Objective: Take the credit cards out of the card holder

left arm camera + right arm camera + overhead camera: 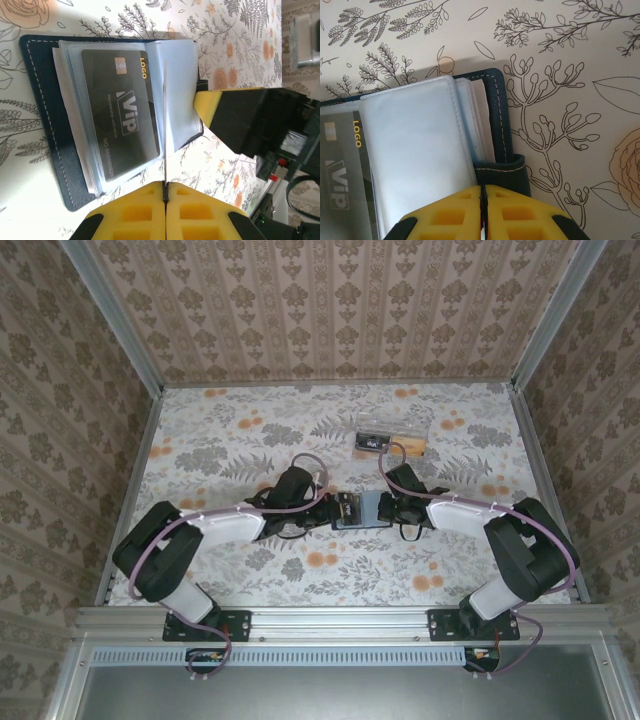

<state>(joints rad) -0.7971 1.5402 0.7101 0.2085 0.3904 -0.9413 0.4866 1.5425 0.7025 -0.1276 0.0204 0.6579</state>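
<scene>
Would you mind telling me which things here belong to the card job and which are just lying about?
For the job: card holder, open; dark VIP card, in a sleeve; left gripper, shut on a sleeve page; right gripper, slightly open at the holder's edge; clear plastic box of cards, farther back.
Lying about: nothing.

Soft, even light is filling the overhead view — shadows are falling faint and short. In the left wrist view glare is bleaching the table (22, 210) at lower left, and the near yellow pads (135, 215) are blurring slightly.
</scene>
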